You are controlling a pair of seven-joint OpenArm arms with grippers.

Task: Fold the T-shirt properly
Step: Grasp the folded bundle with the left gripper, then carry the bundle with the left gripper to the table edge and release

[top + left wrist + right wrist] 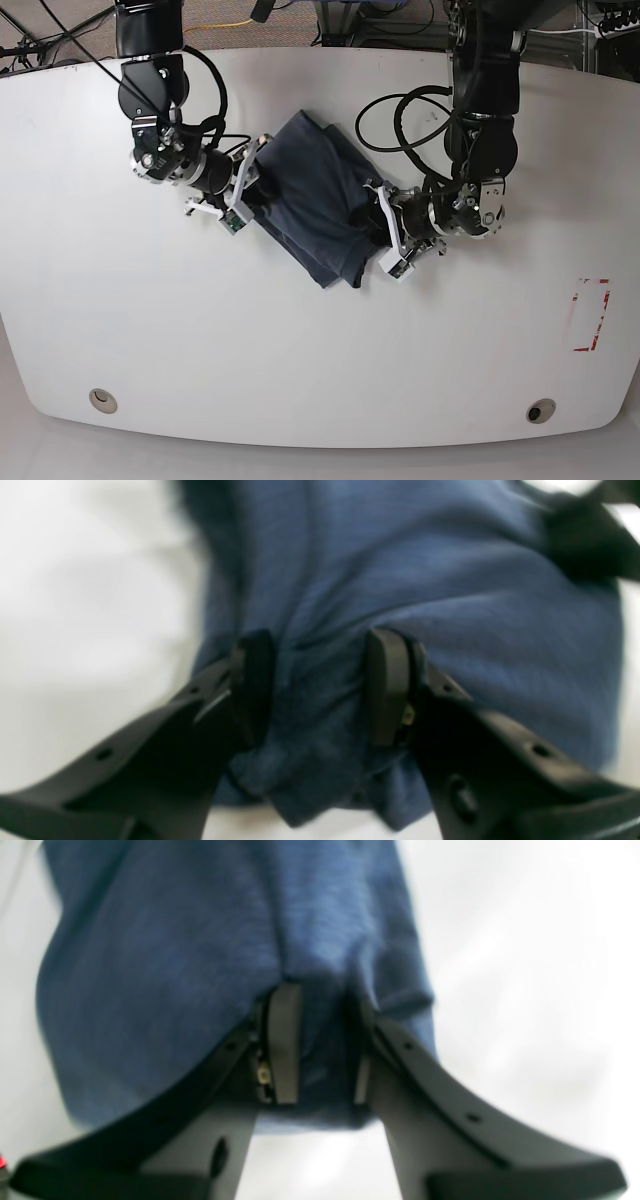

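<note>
Dark blue T-shirt (318, 205) bunched into a slanted bundle on the white bench (300, 350), a bit toward the far edge and roughly midway between the side edges, stretched between both arms

Left gripper (320, 687) clamped on a fold of the cloth: black pads (387, 685) set fairly narrow with blue fabric filling the gap between them and spilling below (pretty blurry in the left wrist view, but the pinch is plain enough). Same gripper (385, 228) in the base view sits at the bundle's right side, nearer the front end of it

Right gripper (320, 1045) likewise closed on the shirt, pads (284, 1042) even narrower, a ridge of cloth squeezed between them and the rest hanging away above in the right wrist view. In the base view that gripper (252, 180) bites the bundle's left side, closer to the far end

Shirt (400, 580) looks heathered, wrinkles running toward each pinch point. Can't tell from the base view whether the middle of the cloth rests on the bench or hangs just off it. Lower corner of the bundle (335, 278) pokes out toward the front edge, past both grippers

Black cables (400, 120) looping over the bench by the far edge, near the left arm. Red-outlined rectangle (590, 315) marked near the right edge, well apart from the shirt
</note>
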